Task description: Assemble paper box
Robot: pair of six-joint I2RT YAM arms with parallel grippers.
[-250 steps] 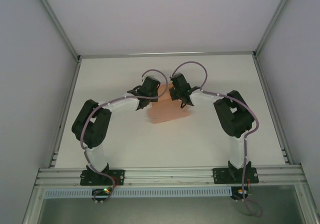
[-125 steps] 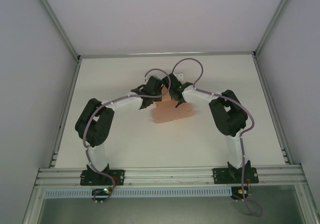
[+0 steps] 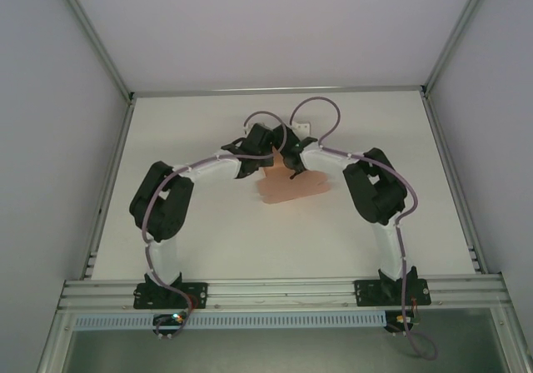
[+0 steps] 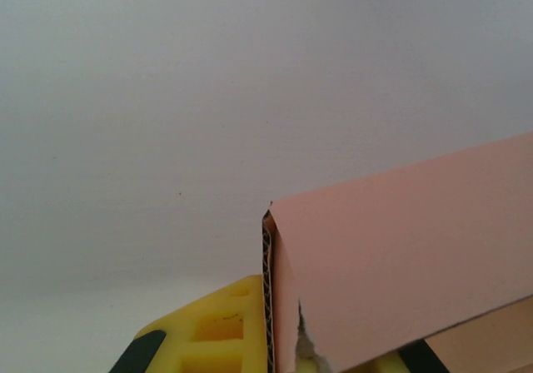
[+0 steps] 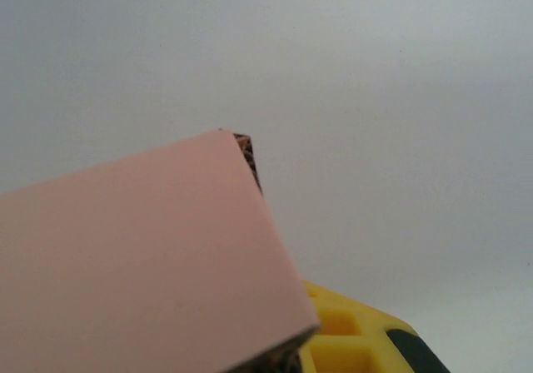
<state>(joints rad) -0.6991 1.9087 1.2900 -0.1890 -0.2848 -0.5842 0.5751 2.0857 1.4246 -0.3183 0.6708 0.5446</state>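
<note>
Box: salmon-pink thin corrugated-card paper box (image 3: 293, 188), roughly mid-table and a bit toward the far side, right between the two arms. Can't tell if its underside is touching the tabletop.
Card edge: up close on the left wrist cam you can see the brown fluted core along the cut edge, with a pink panel slanting away to the right.
Left gripper: left gripper (image 4: 281, 352) is pinched tight on that card edge, with yellow plastic fingers (image 4: 212, 335) on either side of it.
Right gripper: right gripper (image 5: 296, 358) is clamped on another corner of the box. One yellow finger pokes out beside the card, the other is hidden behind the pink panel.
From above: both black wrists meet almost nose to nose over the box's far edge.
Table: flat white table (image 3: 208, 231), with an aluminium rail (image 3: 275, 288) along the near edge where the arm bases are bolted.
</note>
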